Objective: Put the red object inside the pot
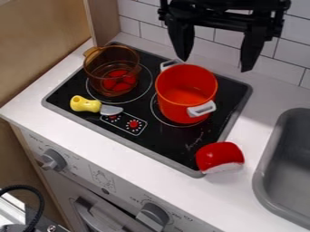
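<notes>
My gripper [214,64] hangs at the top right of centre, its two fingers wide apart and nothing between them. Below and to its left, the red-orange pot [171,105] with white handles stands on the stove's back right burner ring; its inside looks empty. Toward the front right lies the red object [219,155], rounded with a whitish underside, across the stove's corner and the white counter. It is well below the gripper and not touching the pot.
A transparent amber pot [93,74] with red showing through it stands on the left burner. A yellow-handled utensil [86,104] lies in front of it. The grey sink [264,170] is at the right, the tiled wall [290,50] behind.
</notes>
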Controlling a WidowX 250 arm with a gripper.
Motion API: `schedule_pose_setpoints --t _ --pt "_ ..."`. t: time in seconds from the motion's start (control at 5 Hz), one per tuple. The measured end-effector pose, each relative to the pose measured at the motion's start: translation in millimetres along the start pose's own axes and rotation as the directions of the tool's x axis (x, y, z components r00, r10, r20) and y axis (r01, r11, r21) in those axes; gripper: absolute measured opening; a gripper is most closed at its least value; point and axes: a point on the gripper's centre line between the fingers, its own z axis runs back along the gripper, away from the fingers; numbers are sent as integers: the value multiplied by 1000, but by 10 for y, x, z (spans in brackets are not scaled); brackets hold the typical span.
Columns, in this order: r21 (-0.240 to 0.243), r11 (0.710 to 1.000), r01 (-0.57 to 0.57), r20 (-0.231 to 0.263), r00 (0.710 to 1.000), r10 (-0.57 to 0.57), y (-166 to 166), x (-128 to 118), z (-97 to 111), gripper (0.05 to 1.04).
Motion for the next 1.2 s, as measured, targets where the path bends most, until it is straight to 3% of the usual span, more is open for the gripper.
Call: schedule_pose_setpoints --t 0.2,0.4,0.6,0.8,1.0,1.2 --pt "-10 1000 13 6 1000 -13 -14 12 -8 999" --pt "-79 976 201 58 979 -197 -116 123 -298 999" --pt "-108 928 356 -8 933 -359 -128 246 -602 999" --pt "-98 896 434 -51 897 -440 -163 336 -754 999" --pt "-82 852 517 -84 848 -523 -232 238 -766 999" --pt "-87 841 533 -98 836 -540 -333 156 -753 999"
